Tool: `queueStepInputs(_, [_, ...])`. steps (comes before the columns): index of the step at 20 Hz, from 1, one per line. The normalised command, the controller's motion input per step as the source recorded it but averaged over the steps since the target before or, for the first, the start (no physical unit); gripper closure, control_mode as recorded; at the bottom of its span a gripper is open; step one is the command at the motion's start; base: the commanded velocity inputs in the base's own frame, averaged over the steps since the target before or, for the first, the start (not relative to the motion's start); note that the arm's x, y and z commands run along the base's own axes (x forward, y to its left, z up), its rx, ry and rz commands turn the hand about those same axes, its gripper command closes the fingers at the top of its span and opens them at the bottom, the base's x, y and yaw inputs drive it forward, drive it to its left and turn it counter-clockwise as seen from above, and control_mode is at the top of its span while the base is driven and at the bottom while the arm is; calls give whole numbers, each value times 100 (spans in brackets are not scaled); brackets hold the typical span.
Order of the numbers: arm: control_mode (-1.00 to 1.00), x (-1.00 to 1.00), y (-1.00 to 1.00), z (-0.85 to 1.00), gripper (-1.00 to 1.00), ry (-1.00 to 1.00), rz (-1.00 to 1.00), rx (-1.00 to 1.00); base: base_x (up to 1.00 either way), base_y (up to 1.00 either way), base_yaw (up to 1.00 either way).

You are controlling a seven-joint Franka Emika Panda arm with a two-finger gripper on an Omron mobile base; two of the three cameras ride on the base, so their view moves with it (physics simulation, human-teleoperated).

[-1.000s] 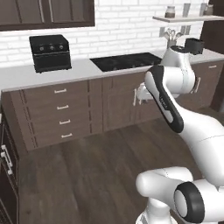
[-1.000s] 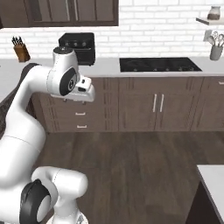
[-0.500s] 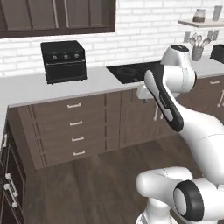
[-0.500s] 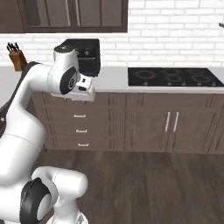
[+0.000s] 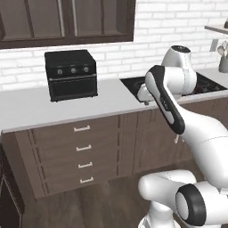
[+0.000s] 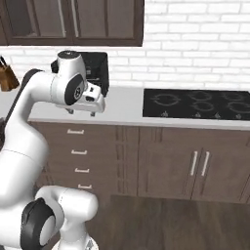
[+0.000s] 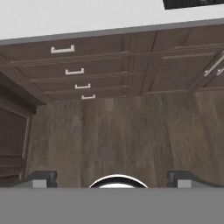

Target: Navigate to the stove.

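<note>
The stove (image 6: 195, 103) is a flat black glass cooktop with grey burner rings, set into the grey counter on the right of the right base view. In the left base view the stove (image 5: 132, 83) lies behind my arm, which hides its middle. A strip of the stove (image 7: 192, 3) shows at the top right of the hand view. My gripper (image 6: 82, 111) hangs folded in front of the counter edge, left of the cooktop, pointing down at the floor. Its fingertips (image 7: 41, 176) stand wide apart, open, with nothing between them.
A black toaster oven (image 5: 71, 75) stands on the counter left of the cooktop. A knife block (image 6: 6, 80) sits at the far left. Dark wood drawers (image 5: 82, 153) and cabinet doors (image 6: 200, 163) run under the counter, above a wood floor (image 7: 113, 131). A utensil holder (image 5: 222, 62) stands far right.
The base has driven closer to the counter, so the whole scene has grown and shifted in both base views. The arm's pose and the open gripper look the same.
</note>
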Motion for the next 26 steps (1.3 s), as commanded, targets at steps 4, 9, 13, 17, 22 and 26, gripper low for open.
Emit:
queueStepInputs(4, [100, 0, 0, 0, -100, 0, 0, 0, 100, -99, 8])
queueStepInputs(9, [100, 0, 0, 0, -100, 0, 0, 0, 95, -97, 9])
queueStepInputs(13, [100, 0, 0, 0, -100, 0, 0, 0, 45, -100, 6])
queueStepInputs(17, [100, 0, 0, 0, -100, 0, 0, 0, 67, -80, 13])
queueStepInputs(22, [100, 0, 0, 0, -100, 0, 0, 0, 71, -27, 18])
queueStepInputs(26, [100, 0, 0, 0, -100, 0, 0, 0, 46, -23, 17])
